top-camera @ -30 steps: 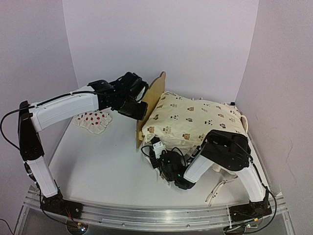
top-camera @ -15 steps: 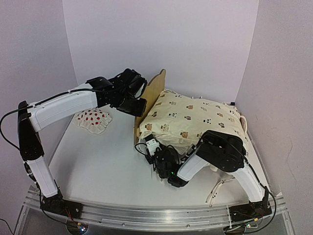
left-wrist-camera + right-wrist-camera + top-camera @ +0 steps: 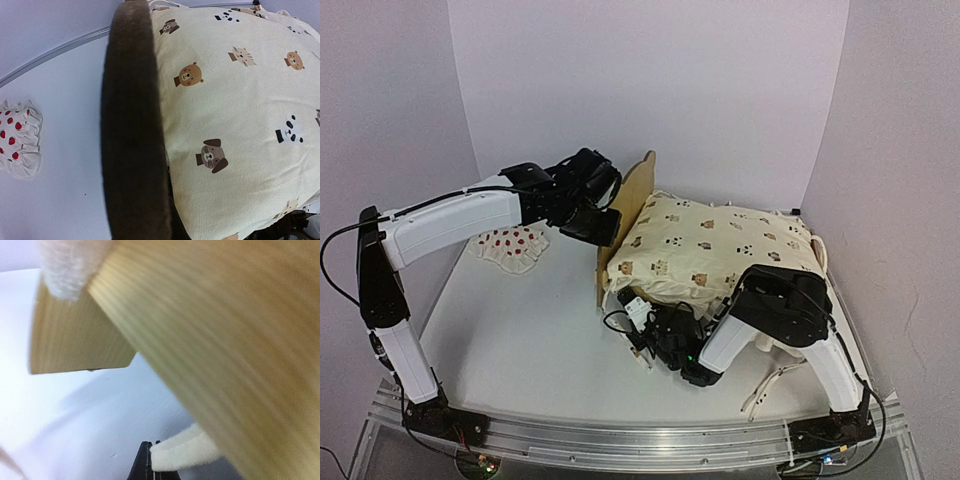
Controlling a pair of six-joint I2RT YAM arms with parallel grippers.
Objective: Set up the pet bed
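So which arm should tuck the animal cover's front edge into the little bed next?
Probably the right. The right gripper sits low at the near edge of the animal-print cover, by the side rail of the pet bed. The left gripper is up at the headboard, holding it.

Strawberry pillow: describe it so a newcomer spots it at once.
On the white table's far left, by the left arm, lies a small white ruffled fabric pillow. Red strawberries set it apart from the large cream animal-print cover beside the plywood headboard.
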